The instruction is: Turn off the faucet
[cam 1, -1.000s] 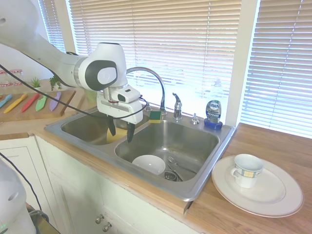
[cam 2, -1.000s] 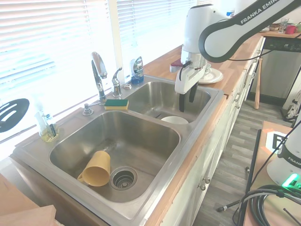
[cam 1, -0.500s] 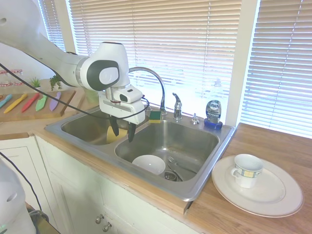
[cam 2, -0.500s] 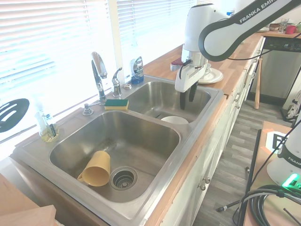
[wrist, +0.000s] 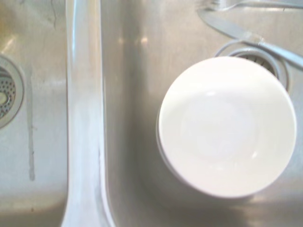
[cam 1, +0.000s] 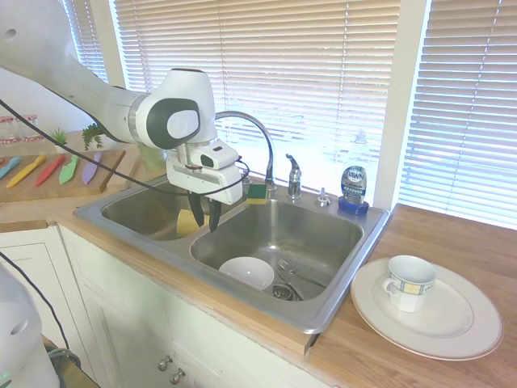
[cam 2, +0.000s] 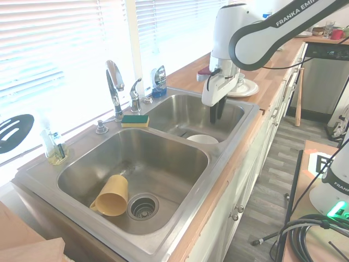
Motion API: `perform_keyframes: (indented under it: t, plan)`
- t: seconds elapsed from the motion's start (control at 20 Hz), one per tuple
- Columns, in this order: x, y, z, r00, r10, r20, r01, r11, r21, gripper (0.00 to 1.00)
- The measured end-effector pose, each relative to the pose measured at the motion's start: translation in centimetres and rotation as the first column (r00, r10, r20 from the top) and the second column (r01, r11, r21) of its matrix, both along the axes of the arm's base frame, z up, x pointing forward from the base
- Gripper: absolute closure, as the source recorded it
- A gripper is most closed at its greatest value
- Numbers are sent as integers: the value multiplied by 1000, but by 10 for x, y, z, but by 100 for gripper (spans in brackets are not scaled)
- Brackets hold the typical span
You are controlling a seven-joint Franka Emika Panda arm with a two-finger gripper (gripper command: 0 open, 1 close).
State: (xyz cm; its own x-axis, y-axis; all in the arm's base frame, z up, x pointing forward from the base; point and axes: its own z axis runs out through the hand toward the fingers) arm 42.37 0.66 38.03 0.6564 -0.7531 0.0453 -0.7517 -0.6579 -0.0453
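gripper (cam 1: 203, 220) hangs over the sink (cam 1: 339, 284), above the divider between the two basins, fingers partly open with nothing between them; faucet (cam 1: 257, 136) at the back rim behind the divider, its lever (cam 1: 292, 172) just beside the spout base, well apart from the gripper; nothing touched, so the whole job looks left: reach the lever, push it off; can't make out any water stream against the bright blinds, so flow state unclear; counts: two basins, one white bowl (wrist: 226, 125) in the basin by the plate, one yellow cup (cam 2: 112, 196) in the other, one sponge (cam 2: 134, 120), one soap bottle (cam 1: 353, 186), one plate (cam 1: 452, 319) bearing one mug (cam 1: 409, 283)
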Motion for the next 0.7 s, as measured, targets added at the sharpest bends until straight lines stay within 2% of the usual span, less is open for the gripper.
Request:
perform_keyframes:
  t: [0.3, 0.7]
  plan:
    - [36, 3, 22, 998, 26, 48, -25, 999, -36, 100]
    - [132, -1, 49, 990, 11, 138, -4, 999, -48, 100]
